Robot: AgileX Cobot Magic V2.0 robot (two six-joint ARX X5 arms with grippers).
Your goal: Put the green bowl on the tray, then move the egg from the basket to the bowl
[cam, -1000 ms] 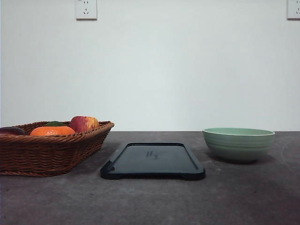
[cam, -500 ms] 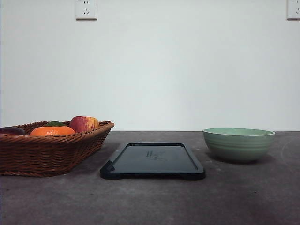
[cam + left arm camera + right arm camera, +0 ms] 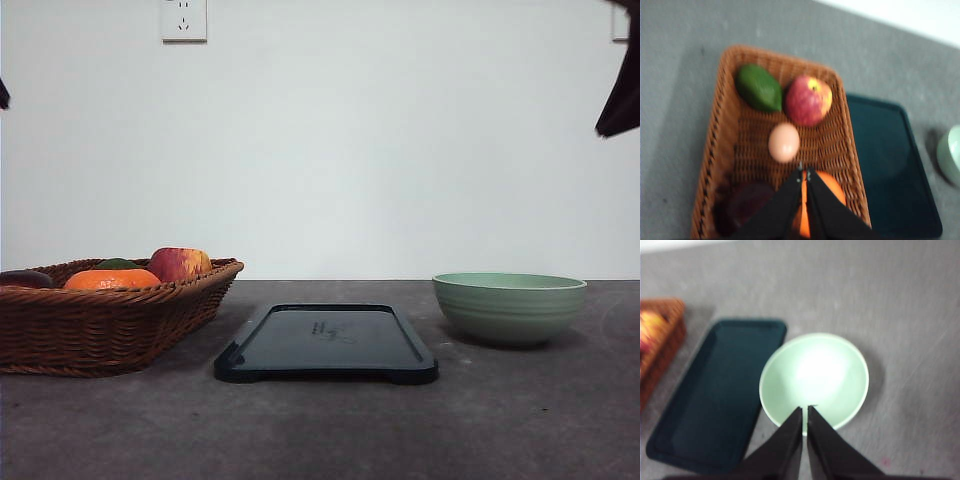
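The tray [image 3: 326, 343] lies nearest on the table [image 3: 320, 430], with the bowl [image 3: 509, 307] at its 3 o'clock, apart from it, and the basket [image 3: 110, 318] at its 9 o'clock. In the basket the egg [image 3: 784, 142] lies in the middle, with the apple [image 3: 808, 99] at its 1 o'clock, the green fruit [image 3: 759, 87] at its 11 o'clock and the orange [image 3: 821, 186] at its 5 o'clock. The left gripper [image 3: 804, 174] hangs short of the basket and the right gripper [image 3: 805, 410] hangs short of the bowl, both pinched tight and holding nothing.
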